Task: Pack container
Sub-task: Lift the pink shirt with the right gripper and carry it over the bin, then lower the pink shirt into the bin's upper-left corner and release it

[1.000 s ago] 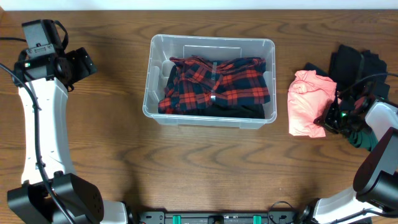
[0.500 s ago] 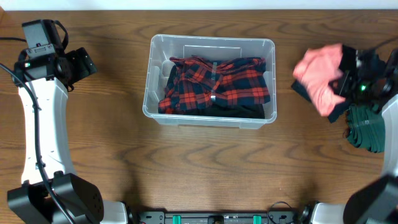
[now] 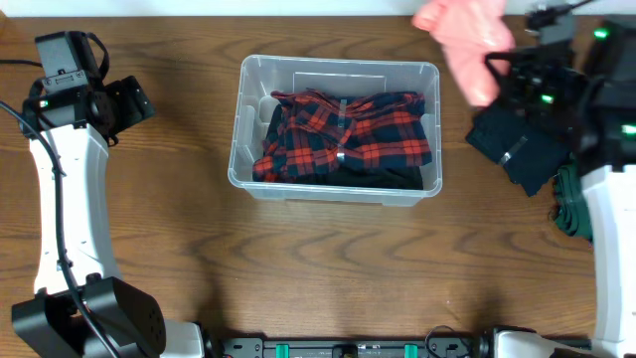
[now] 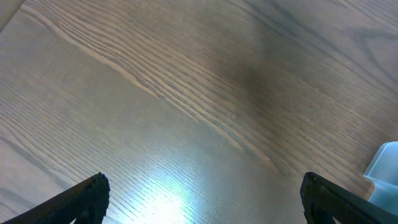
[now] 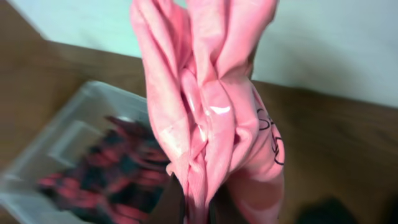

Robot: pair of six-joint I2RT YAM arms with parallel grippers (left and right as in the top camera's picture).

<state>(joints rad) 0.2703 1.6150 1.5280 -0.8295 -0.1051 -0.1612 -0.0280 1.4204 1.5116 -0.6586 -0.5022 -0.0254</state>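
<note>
- Plaid shirt (image 3: 348,134) is filling most of the container (image 3: 336,63); only a strip of floor along its far wall is showing bare.
- Pink cloth (image 3: 465,35) is hanging clamped in the right gripper (image 5: 198,208), just off the container's far right corner.
- Dark clothes (image 3: 517,149) and a green garment (image 3: 571,204) are crowding the table (image 3: 328,268) on the right.
- Bare wood is lying left of and in front of the container; the left gripper (image 4: 202,202), jaws wide, is hovering over it.

Clear container (image 3: 334,75), plaid-filled, mid-table
</note>
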